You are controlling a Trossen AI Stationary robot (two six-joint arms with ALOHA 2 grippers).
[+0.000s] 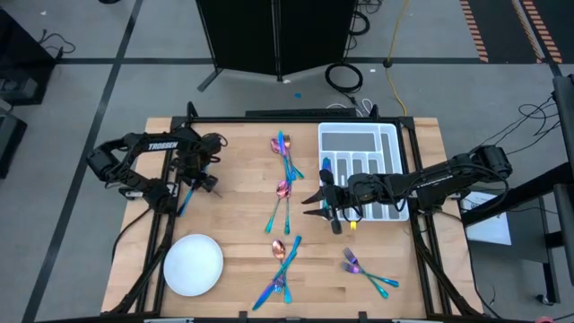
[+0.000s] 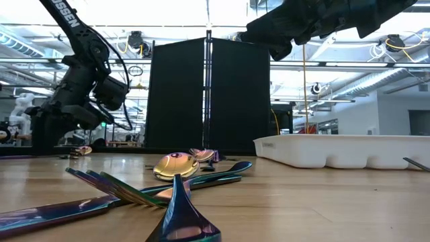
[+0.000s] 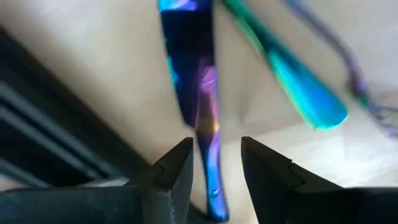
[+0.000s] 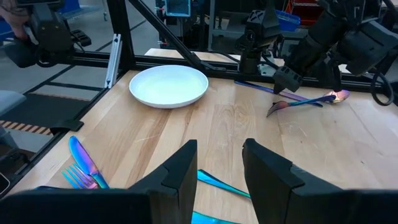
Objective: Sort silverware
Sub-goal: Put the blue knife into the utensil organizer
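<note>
Iridescent silverware lies scattered on the wooden table: a far cluster (image 1: 285,152), a middle pair (image 1: 282,194), a near cluster (image 1: 282,260) and forks (image 1: 363,269) near the right. My left gripper (image 1: 192,177) is open at the table's left side, low over a blue-purple piece (image 3: 208,124). Its fingers stand on either side of that piece's end without visibly touching it, and a teal handle (image 3: 308,93) lies beside it. My right gripper (image 4: 217,163) is open and empty, hovering just left of the white divided tray (image 1: 359,128).
A round white plate (image 1: 193,265) sits at the near left corner and also shows in the right wrist view (image 4: 168,84). The tray (image 2: 336,151) occupies the far right. Black frame rails border the table. Bare wood lies between the plate and the middle silverware.
</note>
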